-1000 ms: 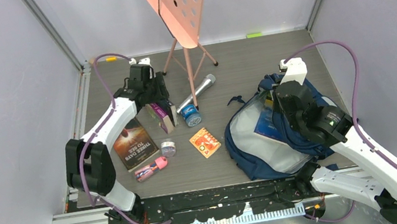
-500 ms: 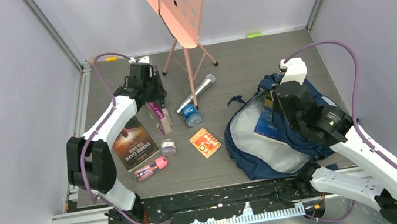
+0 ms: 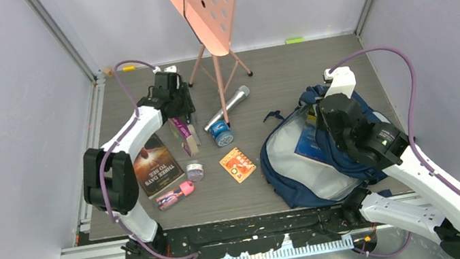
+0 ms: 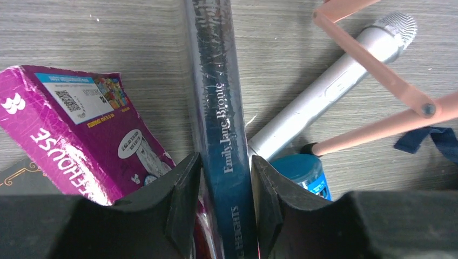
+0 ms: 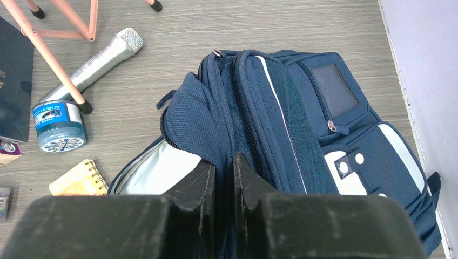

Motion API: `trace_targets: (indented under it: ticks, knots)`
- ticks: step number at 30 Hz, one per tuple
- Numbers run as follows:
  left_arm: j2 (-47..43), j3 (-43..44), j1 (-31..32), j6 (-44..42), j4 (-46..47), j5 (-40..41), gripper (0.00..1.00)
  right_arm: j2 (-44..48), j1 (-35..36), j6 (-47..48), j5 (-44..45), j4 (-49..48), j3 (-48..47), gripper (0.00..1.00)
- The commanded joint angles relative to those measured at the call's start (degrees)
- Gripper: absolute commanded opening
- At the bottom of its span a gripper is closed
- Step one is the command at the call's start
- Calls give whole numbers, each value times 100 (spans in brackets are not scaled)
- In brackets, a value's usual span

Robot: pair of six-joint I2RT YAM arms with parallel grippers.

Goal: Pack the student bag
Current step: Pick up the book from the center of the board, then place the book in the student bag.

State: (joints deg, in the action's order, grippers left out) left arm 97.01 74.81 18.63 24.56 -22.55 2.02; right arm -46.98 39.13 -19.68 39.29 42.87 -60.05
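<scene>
Currently: your left gripper [image 4: 225, 161] clamps the Brontë novel [image 4: 216, 81], left of the music stand [image 3: 205, 2]; on so thin a hold, it may twist free. Right gripper [image 5: 222, 162] pinches the rim of the student bag [image 5: 302, 124], right of the stand; slipping fabric would close your opening.

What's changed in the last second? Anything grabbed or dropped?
The left claw edged slightly farther out and narrowed onto the dark book; its elbow swung inward. The right claw stays pinched on the bag; the dark book tipped more upright.
</scene>
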Motion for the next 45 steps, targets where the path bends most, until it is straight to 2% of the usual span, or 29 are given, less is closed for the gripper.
trace_targets:
  ticks: [1, 3, 6, 10, 16, 23, 29, 38, 41, 45]
  knots:
    - [282, 169, -24, -131, -152, 95, 43, 150, -29, 21, 279, -513, -82, 0]
    - [343, 188, -26, -150, -130, 107, 42, 160, -27, 21, 285, -512, -71, 0]
    - [339, 217, -26, -187, -115, 128, 27, 163, -29, 21, 289, -499, -60, 0]
    - [270, 315, -26, -144, -70, 112, 21, 163, -29, 17, 290, -499, -68, 0]
    - [-50, 374, -26, -10, 9, 57, 0, 178, -29, 9, 299, -483, -77, 0]
    - [-1152, -54, -25, 181, 538, -170, 0, 180, -29, 0, 305, -451, -101, 0]
    - [-2158, -304, -26, 350, 494, -938, 0, 200, -29, 12, 347, -376, -167, 0]
    - [-3664, -1624, 53, 1482, 726, -3069, 0, 214, -29, 32, 360, -291, -287, 0]
    - [-4079, -2139, 392, 2170, 1263, -3353, 0, 214, -28, 59, 358, -258, -307, 0]
    - [-4232, -2509, 1436, 2748, 1936, -3071, 0, 233, -29, 42, 288, -259, -283, 1]
